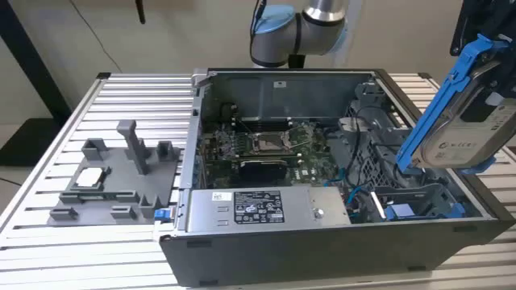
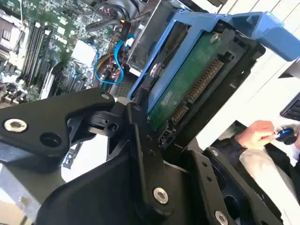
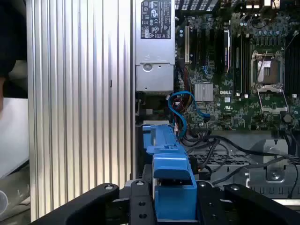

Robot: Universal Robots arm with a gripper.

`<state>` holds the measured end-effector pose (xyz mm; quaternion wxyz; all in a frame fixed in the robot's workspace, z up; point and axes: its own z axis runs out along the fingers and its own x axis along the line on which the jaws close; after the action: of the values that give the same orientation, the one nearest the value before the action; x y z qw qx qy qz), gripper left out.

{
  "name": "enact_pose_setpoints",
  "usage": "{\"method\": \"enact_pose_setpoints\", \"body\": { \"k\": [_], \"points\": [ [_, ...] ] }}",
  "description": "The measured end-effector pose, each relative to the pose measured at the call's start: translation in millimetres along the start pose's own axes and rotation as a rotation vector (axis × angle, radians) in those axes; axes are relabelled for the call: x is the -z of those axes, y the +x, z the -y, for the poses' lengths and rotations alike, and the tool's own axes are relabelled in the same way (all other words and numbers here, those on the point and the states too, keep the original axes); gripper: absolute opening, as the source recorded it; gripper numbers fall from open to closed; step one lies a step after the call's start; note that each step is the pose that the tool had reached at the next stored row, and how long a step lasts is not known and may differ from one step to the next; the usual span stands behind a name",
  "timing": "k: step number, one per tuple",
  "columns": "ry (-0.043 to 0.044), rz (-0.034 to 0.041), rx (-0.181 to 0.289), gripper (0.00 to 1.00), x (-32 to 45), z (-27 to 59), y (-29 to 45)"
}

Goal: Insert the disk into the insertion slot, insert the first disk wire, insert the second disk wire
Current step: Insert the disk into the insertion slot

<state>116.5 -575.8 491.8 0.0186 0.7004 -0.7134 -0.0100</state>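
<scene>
The jaws are clamped on the disk (image 1: 475, 130), gripping its blue carrier from both sides; in the first wrist view the carrier (image 3: 171, 178) sits between two black fingers (image 3: 137, 202). The second wrist view shows the disk's green circuit board (image 2: 187, 84) and connector edge.

The disk hangs steeply tilted in the air above the computer case (image 1: 322, 254), over the case's side on the exterior view's right. It is not yet in the insertion slot (image 1: 419, 193), the grey bay with blue fittings in the near corner of the case on that same side.

Inside the case lie the power-supply box (image 1: 258, 208), the motherboard (image 1: 274, 145) and loose blue cables (image 1: 354, 193). A grey fixture tray (image 1: 113, 181) sits on the slatted tabletop (image 1: 137, 96) beside the case, on the exterior view's left. A person's hand (image 2: 255, 133) appears outside the case in the second wrist view.
</scene>
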Motion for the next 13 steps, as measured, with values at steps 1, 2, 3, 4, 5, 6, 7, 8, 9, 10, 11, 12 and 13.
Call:
{"method": "enact_pose_setpoints", "body": {
  "k": [1, 2, 3, 4, 5, 6, 7, 8, 9, 10, 11, 12, 13],
  "points": [
    [0.0000, -0.0001, 0.000, 0.33, 0.0, 0.0, 0.0],
    [0.0001, -0.0012, 0.000, 0.33, 0.0, 0.0, 0.0],
    [0.0000, -0.0022, 0.000, 0.33, 0.0, 0.0, 0.0],
    [0.0001, -0.0022, 0.000, 0.33, -0.2, 0.0, 0.0],
    [0.0000, -0.0022, 0.000, 0.33, -0.3, 0.0, 0.0],
    [0.0000, -0.0021, 0.000, 0.33, -0.5, 0.0, 0.0],
    [0.0001, -0.0021, 0.000, 0.33, -0.8, 0.0, 0.0],
    [0.0000, -0.0022, 0.000, 0.33, -1.2, 0.0, 0.0],
    [0.0000, -0.0021, 0.000, 0.33, -1.7, 0.1, 0.0],
    [0.0001, -0.0021, 0.000, 0.33, -2.1, 0.1, 0.0],
    [0.0001, -0.0021, 0.000, 0.33, -2.5, 0.1, 0.0],
    [0.0001, -0.0021, 0.000, 0.33, -2.9, 0.1, 0.0],
    [0.0001, -0.0022, 0.000, 0.33, -3.3, 0.1, 0.0]
  ]
}}
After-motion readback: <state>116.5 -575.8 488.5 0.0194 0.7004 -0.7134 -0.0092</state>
